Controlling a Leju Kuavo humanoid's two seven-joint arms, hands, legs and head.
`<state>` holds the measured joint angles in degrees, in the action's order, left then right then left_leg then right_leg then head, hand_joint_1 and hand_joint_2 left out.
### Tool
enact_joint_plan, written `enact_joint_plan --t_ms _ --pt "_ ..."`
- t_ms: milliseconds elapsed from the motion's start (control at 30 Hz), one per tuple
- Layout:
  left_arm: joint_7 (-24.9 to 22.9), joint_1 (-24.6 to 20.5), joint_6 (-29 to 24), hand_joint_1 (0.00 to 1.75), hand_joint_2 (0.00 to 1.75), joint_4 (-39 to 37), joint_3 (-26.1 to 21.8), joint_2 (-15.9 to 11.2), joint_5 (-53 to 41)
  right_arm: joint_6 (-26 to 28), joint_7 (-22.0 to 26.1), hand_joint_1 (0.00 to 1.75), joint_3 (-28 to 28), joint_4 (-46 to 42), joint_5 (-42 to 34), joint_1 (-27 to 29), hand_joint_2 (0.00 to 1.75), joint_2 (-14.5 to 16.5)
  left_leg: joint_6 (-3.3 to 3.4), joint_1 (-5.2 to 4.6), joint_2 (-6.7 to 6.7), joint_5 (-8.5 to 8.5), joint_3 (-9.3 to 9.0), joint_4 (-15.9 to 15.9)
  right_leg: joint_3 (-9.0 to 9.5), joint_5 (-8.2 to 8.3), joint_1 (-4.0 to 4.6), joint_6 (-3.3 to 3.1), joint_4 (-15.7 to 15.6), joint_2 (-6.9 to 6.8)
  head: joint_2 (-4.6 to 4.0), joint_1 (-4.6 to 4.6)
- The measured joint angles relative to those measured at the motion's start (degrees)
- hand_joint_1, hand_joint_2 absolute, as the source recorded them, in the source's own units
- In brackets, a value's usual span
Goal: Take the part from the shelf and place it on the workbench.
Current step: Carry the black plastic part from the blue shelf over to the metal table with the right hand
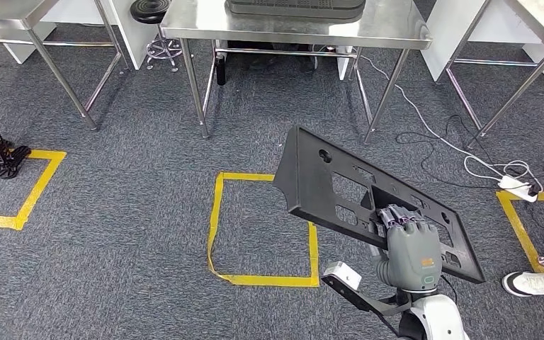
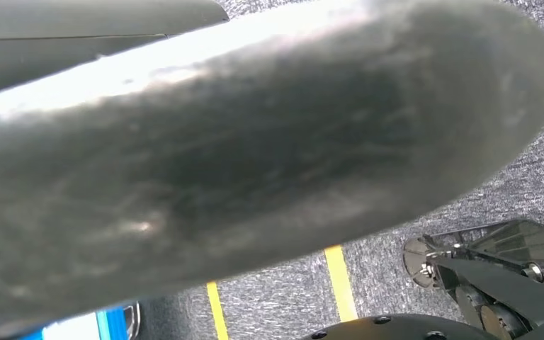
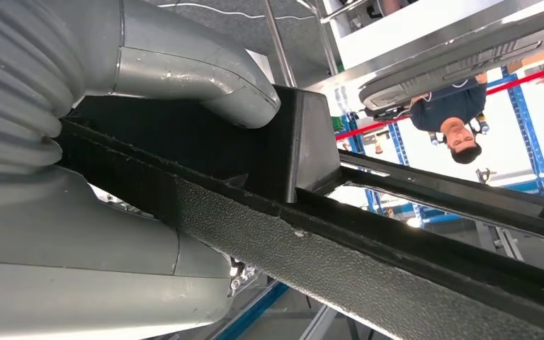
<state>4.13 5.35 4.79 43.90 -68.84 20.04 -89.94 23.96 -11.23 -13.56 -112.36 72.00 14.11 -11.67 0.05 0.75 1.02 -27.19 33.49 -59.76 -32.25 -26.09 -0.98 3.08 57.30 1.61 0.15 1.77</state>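
My right hand [image 1: 411, 244] is gripping the long dark-grey plastic panel [image 1: 340, 191] by one edge, above the carpet — the steel workbench [image 1: 294, 27] is well ahead. The overhanging end could be levering it loose. My left hand's state — open and empty.

We see a dark grey panel [image 1: 340, 195] held by our grey right hand [image 1: 411, 244]. At nine o'clock from it, yellow tape [image 1: 216, 219] squares a speckled grey carpet [image 1: 127, 212]; a silvery steel table [image 1: 290, 25] at twelve.
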Motion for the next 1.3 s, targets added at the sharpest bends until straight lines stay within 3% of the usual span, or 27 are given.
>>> enact_joint_plan --t_ms 800,900,967,1067,1100,1133,1167,1233,1267,1300 --pt "0.2 -0.5 -1.5 0.00 0.00 -3.1 0.7 -0.6 0.0 -0.1 0.7 1.75 -0.2 1.3 -0.5 -0.9 1.75 0.2 0.04 -0.01 0.00 0.00 0.01 0.0 0.02 0.03 0.01 0.04 0.0 0.00 0.00 0.00" --pt "0.3 -0.5 -1.6 0.00 0.00 -3.3 0.8 -0.8 0.0 -0.1 0.7 1.75 -0.2 1.3 -0.5 -0.9 1.75 0.3 1.00 -0.11 -0.15 0.20 -0.36 0.7 0.09 0.23 -0.23 0.56 -0.5 -0.02 0.00 0.00" --pt "0.3 -0.6 -1.6 0.00 0.00 -3.4 0.9 -0.9 0.0 -0.1 0.7 1.75 -0.2 1.3 -0.5 -1.0 1.75 0.3 1.78 0.23 -0.45 0.85 -1.08 2.0 -1.11 -0.84 -0.28 0.54 1.7 -0.41 0.00 -0.13" --pt "0.4 -0.6 -1.7 0.00 0.00 -3.5 1.0 -0.9 0.0 -0.1 0.7 1.75 -0.2 1.4 -0.5 -1.1 1.75 0.3 2.01 0.45 -0.87 1.12 -1.30 2.6 -6.61 -4.91 -0.59 0.19 12.0 -0.83 0.00 -0.29" --pt "0.4 -0.6 -1.7 0.00 0.00 -3.6 1.0 -1.0 0.0 -0.1 0.7 1.75 -0.2 1.5 -0.5 -1.1 1.75 0.3 1.89 0.51 -0.95 1.06 -1.29 2.6 -8.05 -5.55 -0.82 0.47 14.6 -0.88 0.00 -0.28" --pt "0.4 -0.6 -1.7 0.00 0.00 -3.7 1.0 -1.0 0.0 -0.1 0.7 1.75 -0.2 1.6 -0.5 -1.1 1.75 0.3 1.67 0.65 -1.00 0.97 -1.32 2.6 -8.47 -5.32 -1.12 1.02 15.1 -0.98 0.00 -0.28" --pt "0.4 -0.6 -1.7 0.00 0.00 -3.8 1.0 -1.0 0.0 -0.1 0.7 1.75 -0.2 1.7 -0.5 -1.1 1.75 0.3 1.33 0.89 -1.00 0.85 -1.41 2.5 -7.64 -4.23 -1.47 1.79 13.3 -1.13 0.00 -0.29" --pt "0.4 -0.6 -1.7 0.00 0.00 -3.9 1.0 -1.1 0.0 -0.1 0.7 1.75 -0.2 1.9 -0.5 -1.2 1.75 0.3 0.24 1.26 -0.95 0.45 -1.69 2.3 -3.74 -1.20 -2.15 3.38 5.6 -1.72 0.00 -0.49" --pt "0.4 -0.6 -1.7 0.00 0.00 -3.9 1.0 -1.2 0.0 -0.1 0.7 1.75 -0.2 1.9 -0.5 -1.2 1.75 0.4 -0.41 1.24 -0.93 0.15 -1.81 2.1 -2.06 -0.21 -2.23 3.48 2.5 -1.84 0.00 -0.64" --pt "0.4 -0.6 -1.7 0.00 0.00 -3.9 1.0 -1.3 0.0 -0.1 0.7 1.75 -0.2 2.0 -0.5 -1.2 1.75 0.4 -0.98 1.08 -0.91 -0.08 -1.90 2.0 -1.08 0.22 -2.22 3.09 0.8 -1.89 0.00 -0.71"
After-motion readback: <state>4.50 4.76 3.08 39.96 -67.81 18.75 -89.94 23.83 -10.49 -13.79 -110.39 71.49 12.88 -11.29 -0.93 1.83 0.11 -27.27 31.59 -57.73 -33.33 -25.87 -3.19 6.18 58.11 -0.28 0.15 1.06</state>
